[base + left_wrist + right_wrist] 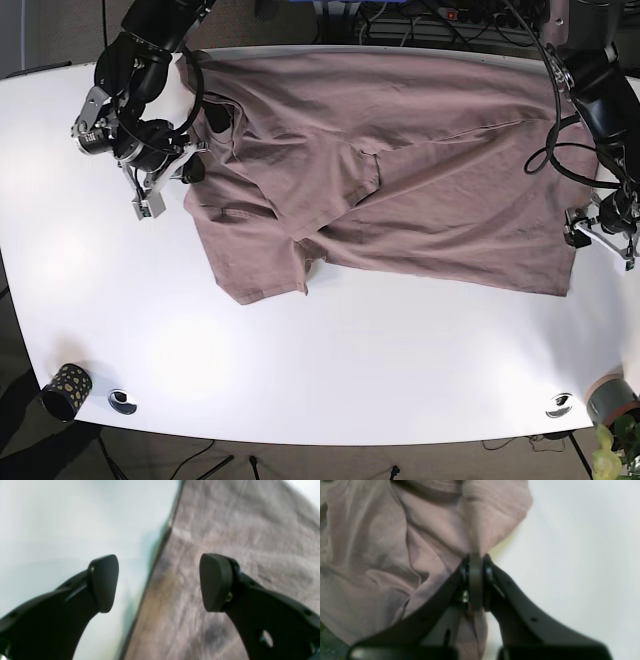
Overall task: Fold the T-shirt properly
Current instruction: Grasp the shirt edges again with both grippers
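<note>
Early stage. Shirt [400, 170] lies spread across the far half of the white surface [330, 370], mostly flat but wrinkled; one sleeve is turned in over the body near the middle, the other sleeve lies out flat toward the near-left. Far side already folded in along a clean fold line.

Right gripper [475, 580]: jaws clenched on a pinch of shirt fabric at the left edge in the base view, cloth bunching up from the grip.

Left gripper [158, 582]: jaws released, holding nothing, straddling the shirt's hem edge at the right side.

Left to do, by my read: near side in, then halving the body.
</note>
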Available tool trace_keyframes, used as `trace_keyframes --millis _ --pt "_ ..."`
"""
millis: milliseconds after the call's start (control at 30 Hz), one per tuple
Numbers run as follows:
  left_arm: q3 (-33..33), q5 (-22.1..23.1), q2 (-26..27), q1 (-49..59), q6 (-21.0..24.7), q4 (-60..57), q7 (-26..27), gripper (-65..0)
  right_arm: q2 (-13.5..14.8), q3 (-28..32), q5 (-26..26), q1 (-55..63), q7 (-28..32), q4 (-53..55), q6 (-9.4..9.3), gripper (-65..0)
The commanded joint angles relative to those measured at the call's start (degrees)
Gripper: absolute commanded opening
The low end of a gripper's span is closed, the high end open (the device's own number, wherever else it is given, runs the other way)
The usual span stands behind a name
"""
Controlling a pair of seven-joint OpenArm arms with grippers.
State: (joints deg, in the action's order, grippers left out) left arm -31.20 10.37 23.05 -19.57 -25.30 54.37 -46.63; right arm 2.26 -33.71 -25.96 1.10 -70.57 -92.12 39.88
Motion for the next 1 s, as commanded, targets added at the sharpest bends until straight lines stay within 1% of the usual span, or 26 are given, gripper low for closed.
trace_keyframes --millis 0,100,167,233,433,467,500,533,600,633,667,767,800,833,967 --pt "0.6 0.7 1.4 -1.7 -0.2 -1.4 2.4 -17.2 0.5 -0.1 -1.3 -0.7 1.1 -1.2 0.12 -65.0" --pt "2.8 0.7 1.4 -1.8 -1.6 -3.4 2.9 -17.2 0.5 -0.1 -1.3 -0.7 1.1 -1.1 0.12 -65.0" --pt "4.3 0.7 1.4 -1.8 -4.5 -4.2 2.9 -17.2 0.5 -0.1 -1.4 -0.7 1.1 -1.1 0.12 -65.0" --pt "4.7 0.7 1.2 -1.8 -6.3 -4.2 2.9 -17.4 0.5 -0.1 -1.4 -0.7 1.1 -1.1 0.12 -65.0" --pt "4.7 0.7 1.0 -1.6 -8.6 -4.3 1.8 -18.2 0.5 -0.1 -1.6 -0.7 1.1 -1.3 0.12 -65.0" --pt "4.7 0.7 1.0 -1.7 -9.3 -4.7 1.1 -19.3 0.5 -0.1 -1.6 -0.7 1.1 -1.3 0.12 -65.0" --pt "4.7 0.7 1.0 -1.7 -10.0 -5.1 0.7 -21.0 0.5 -0.1 -1.6 -0.7 1.1 -1.3 0.12 -65.0" --pt "4.7 0.7 1.0 -1.7 -11.3 -5.4 0.5 -25.0 0.5 -0.1 -1.6 -0.7 1.1 -1.3 0.12 -65.0" --pt "4.7 0.7 1.0 -1.7 -14.0 -5.9 0.6 -36.5 0.5 -0.1 -1.6 -0.7 1.1 -1.4 0.12 -65.0" --pt "4.7 0.7 1.0 -1.7 -14.7 -5.9 0.7 -40.8 0.5 -0.1 -1.6 -0.7 1.1 -1.4 0.12 -65.0" --pt "4.7 0.7 1.0 -1.6 -14.7 -5.9 0.7 -48.3 0.5 -0.1 -1.6 -0.7 1.1 -1.4 0.12 -65.0" --pt "4.7 0.6 1.0 -1.5 -14.7 -5.9 0.7 -61.8 0.5 -0.1 -1.5 -0.8 1.1 -1.4 0.12 -65.0" --pt "4.7 0.6 1.0 -1.5 -14.7 -5.8 0.7 -63.7 0.5 -0.1 -1.5 -0.8 1.1 -1.4 0.12 -65.0" --pt "4.7 0.6 1.0 -1.5 -14.7 -5.6 0.7 -64.3 0.5 -0.1 -1.6 -0.8 1.1 -1.4 0.12 -65.0" --pt "4.3 0.7 1.0 -1.4 -14.7 -5.2 0.8 -64.6 0.5 -0.1 -1.6 -0.8 1.1 -1.5 0.12 -65.0"
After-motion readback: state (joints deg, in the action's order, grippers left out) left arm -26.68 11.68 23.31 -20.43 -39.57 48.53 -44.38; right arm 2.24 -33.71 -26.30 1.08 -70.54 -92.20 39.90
